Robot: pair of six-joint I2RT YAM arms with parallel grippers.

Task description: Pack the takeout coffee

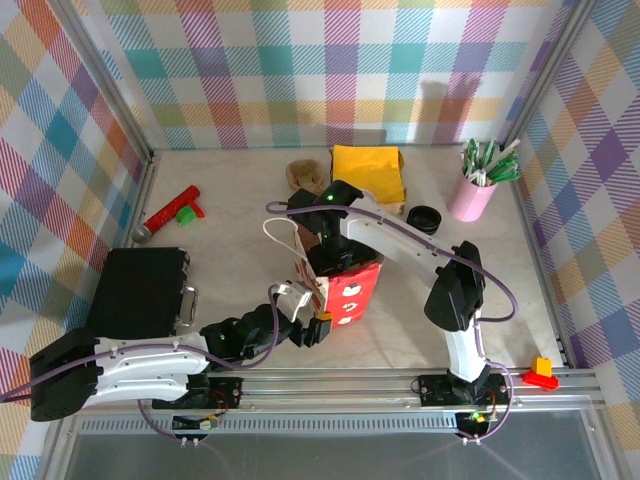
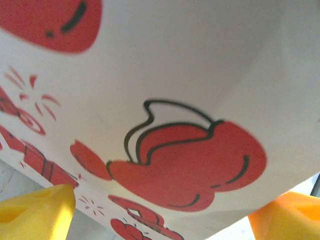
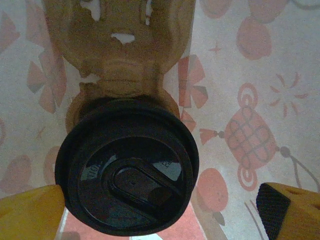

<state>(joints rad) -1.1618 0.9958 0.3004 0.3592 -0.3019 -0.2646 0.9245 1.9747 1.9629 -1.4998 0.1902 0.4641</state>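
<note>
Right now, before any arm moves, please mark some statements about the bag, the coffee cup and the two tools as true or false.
1. The takeout coffee, with its black lid on, stands inside the red-and-white paper bag. True.
2. The right tool is shut on the coffee's lid. False: its fingers stand apart, one at each side of the lid.
3. A loose black lid lies on the table near the pink cup. True.
4. The black case lies right of the bag. False: it lies left of it.
5. The left tool is open, close to the bag's printed side. True.
</note>
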